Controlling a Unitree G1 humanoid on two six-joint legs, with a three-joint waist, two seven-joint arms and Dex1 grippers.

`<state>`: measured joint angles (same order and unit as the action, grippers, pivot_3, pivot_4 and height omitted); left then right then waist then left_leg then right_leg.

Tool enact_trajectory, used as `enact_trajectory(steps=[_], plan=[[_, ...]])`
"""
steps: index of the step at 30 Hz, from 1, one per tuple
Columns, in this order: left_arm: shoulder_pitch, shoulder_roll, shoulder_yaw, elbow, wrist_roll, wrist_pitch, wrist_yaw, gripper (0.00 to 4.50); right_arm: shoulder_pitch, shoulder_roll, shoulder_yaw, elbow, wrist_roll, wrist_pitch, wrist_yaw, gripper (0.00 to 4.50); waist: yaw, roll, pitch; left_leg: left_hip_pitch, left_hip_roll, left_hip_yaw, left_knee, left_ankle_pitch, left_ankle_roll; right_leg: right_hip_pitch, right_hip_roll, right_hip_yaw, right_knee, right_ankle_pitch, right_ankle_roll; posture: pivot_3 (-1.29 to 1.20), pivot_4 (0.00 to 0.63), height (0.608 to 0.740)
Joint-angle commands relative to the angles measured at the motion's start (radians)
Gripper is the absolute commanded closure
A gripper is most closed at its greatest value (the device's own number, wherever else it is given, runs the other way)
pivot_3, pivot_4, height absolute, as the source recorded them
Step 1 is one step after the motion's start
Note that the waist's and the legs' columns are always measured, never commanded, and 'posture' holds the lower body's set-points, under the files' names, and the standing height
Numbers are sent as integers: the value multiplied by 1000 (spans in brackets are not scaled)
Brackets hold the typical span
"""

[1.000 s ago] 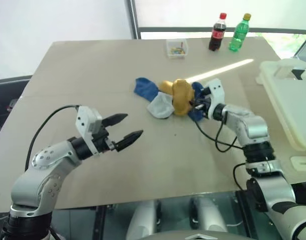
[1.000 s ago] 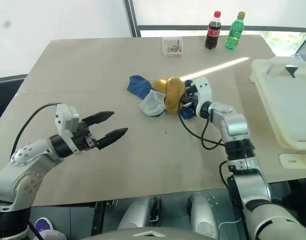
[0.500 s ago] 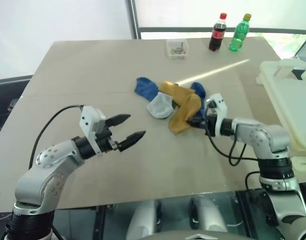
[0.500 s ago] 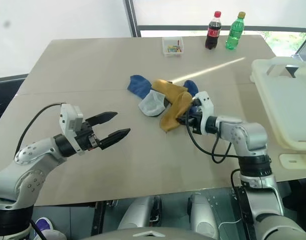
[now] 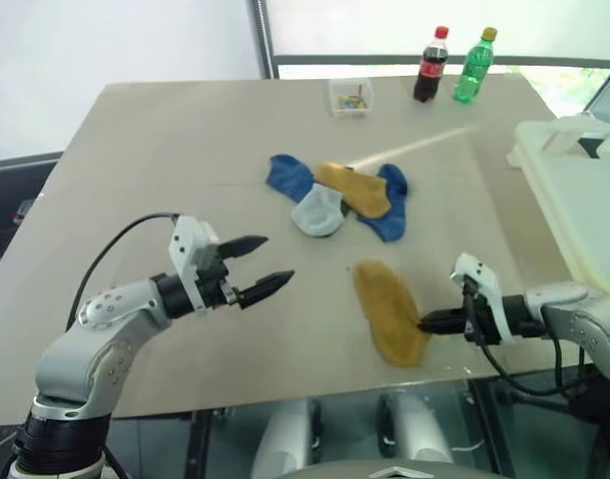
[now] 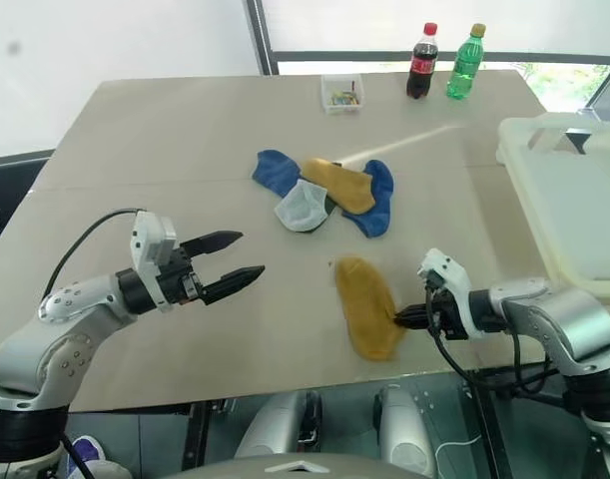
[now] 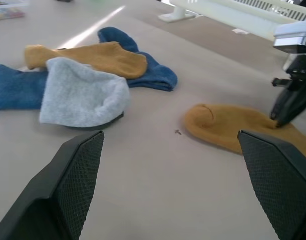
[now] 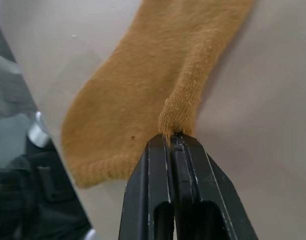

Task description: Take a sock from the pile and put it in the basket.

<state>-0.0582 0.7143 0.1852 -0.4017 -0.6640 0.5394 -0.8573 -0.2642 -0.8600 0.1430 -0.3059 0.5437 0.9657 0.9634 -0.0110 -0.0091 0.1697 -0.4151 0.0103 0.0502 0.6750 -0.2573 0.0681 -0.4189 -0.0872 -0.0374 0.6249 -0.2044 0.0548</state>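
The table (image 5: 185, 150) carries everything. The basket (image 5: 584, 200) sits at the table's right edge. The pile (image 5: 339, 200) of blue, grey and mustard socks lies mid-table. A mustard sock (image 5: 389, 309) lies flat near the table's front edge, pinched by the closed right gripper (image 5: 429, 322). The left gripper (image 5: 270, 267) hangs spread wide, holding nothing, over the table's front left.

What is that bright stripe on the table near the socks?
Left eye view: a streak of sunlight falls across the table toward the pile; left wrist view shows it too, and there the near fingers look sharp.
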Motion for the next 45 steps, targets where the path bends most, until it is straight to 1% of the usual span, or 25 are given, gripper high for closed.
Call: enact_trajectory(steps=[1,3,5,6,8,10,12,15,19,21,24,26,28,29,30,31,32,35,36,37,41,45], plan=[[-22,8,-15,0,24,-26,-18,0,-32,3,8,91,-129,-195,-27,4436,1,0,0,0,0,0,0,0,0,0,0,0,0,0,0,0,150,732],[-43,-6,-36,9,37,-29,-17,0,-56,50,-10,128,-144,-271,-48,4436,4,0,0,0,0,0,2,0,0,1,0,0,0,0,0,0,150,732],[-66,-21,-67,18,48,-32,-19,0,-84,75,-9,157,-167,-333,-43,4436,5,-1,-1,0,0,0,2,0,0,1,0,0,0,0,0,0,150,732],[-79,-29,-86,25,57,-33,-20,0,-92,79,-6,166,-183,-357,-37,4171,6,-1,0,-1,0,0,3,0,0,1,0,0,1,0,0,0,150,732],[-105,-49,-125,39,78,-41,-25,0,-89,86,-21,152,-182,-369,-30,3448,13,-1,0,-1,0,0,3,0,-1,1,0,0,1,0,0,0,150,732],[-137,-72,-162,60,97,-43,-19,0,-73,88,-53,110,-171,-345,-55,2489,23,-1,0,-1,0,0,3,2,-3,1,0,0,1,2,4,0,150,732],[-170,-95,-200,86,120,-47,-20,0,-43,70,-97,49,-145,-295,-75,1515,27,-1,0,-1,0,0,3,2,-3,1,0,0,1,2,4,0,150,732],[-237,-149,-272,166,182,-42,5,0,36,67,-237,-90,-31,-141,-129,1515,38,-1,0,-2,-1,-1,3,2,-3,1,0,-1,0,2,4,0,150,732],[-298,-206,-340,264,247,-63,5,0,111,92,-303,-223,61,10,-205,1515,35,-1,0,-2,-1,-1,3,0,0,1,0,-1,0,3,4,0,150,732],[-329,-241,-373,319,278,-68,9,0,152,121,-313,-279,80,51,-261,1515,33,-1,0,-2,-1,-2,3,0,0,1,0,-2,1,2,4,0,150,732],[-369,-290,-419,398,330,-73,16,0,210,198,-301,-325,90,86,-352,1515,29,-1,0,-2,-1,-2,3,0,0,1,0,-2,1,2,4,0,150,732],[-390,-320,-436,443,348,-82,8,0,235,249,-289,-322,59,92,-427,1515,27,-2,-1,-2,-1,-2,4,0,1,1,0,-1,1,2,4,0,150,732],[-408,-342,-453,485,365,-95,-7,0,256,271,-265,-299,16,72,-471,1515,26,-2,-1,-2,-1,-1,5,0,1,1,0,-1,1,2,4,0,150,732],[-414,-347,-460,498,366,-91,-23,535,264,282,-259,-292,11,62,-478,1895,26,-2,-1,-2,-1,-1,5,0,1,1,0,-1,1,2,4,0,150,732],[-418,-350,-467,509,372,-92,-35,825,275,287,-249,-292,10,56,-477,2061,26,-2,-1,-2,-1,-1,5,0,1,1,0,-1,1,2,4,0,150,732],[-422,-352,-470,517,378,-96,-42,1269,283,288,-240,-295,10,51,-472,2330,26,-2,-1,-2,-1,-1,5,0,1,2,0,-1,1,2,4,0,150,732],[-423,-355,-467,520,380,-94,-44,1688,289,285,-231,-296,6,46,-470,2776,26,-2,-1,-2,-1,-1,5,0,1,2,0,-1,1,2,4,0,150,732],[-412,-351,-460,487,359,-59,-65,3321,288,277,-229,-287,-3,29,-470,4403,25,-2,-1,-2,-1,-2,5,0,1,2,1,-1,2,2,4,0,150,732],[-400,-340,-458,459,345,-34,-77,3877,280,270,-234,-280,-8,21,-468,4500,25,-2,-1,-2,0,-2,5,0,1,2,1,-1,2,2,4,0,150,732],[-386,-327,-452,427,328,-3,-88,4367,271,256,-237,-274,-13,9,-457,4500,25,-2,-1,-2,0,-2,5,0,1,2,1,-1,2,2,4,0,150,732],[-345,-291,-414,325,264,95,-98,4367,251,195,-245,-265,-5,-69,-358,4500,23,-2,-1,-2,0,-1,5,0,1,1,1,0,2,2,4,0,150,732],[-305,-262,-340,169,158,276,-47,4367,226,75,-232,-234,3,-126,-204,4500,24,-2,-1,-2,0,-2,5,0,1,1,1,0,2,2,4,0,150,732]])
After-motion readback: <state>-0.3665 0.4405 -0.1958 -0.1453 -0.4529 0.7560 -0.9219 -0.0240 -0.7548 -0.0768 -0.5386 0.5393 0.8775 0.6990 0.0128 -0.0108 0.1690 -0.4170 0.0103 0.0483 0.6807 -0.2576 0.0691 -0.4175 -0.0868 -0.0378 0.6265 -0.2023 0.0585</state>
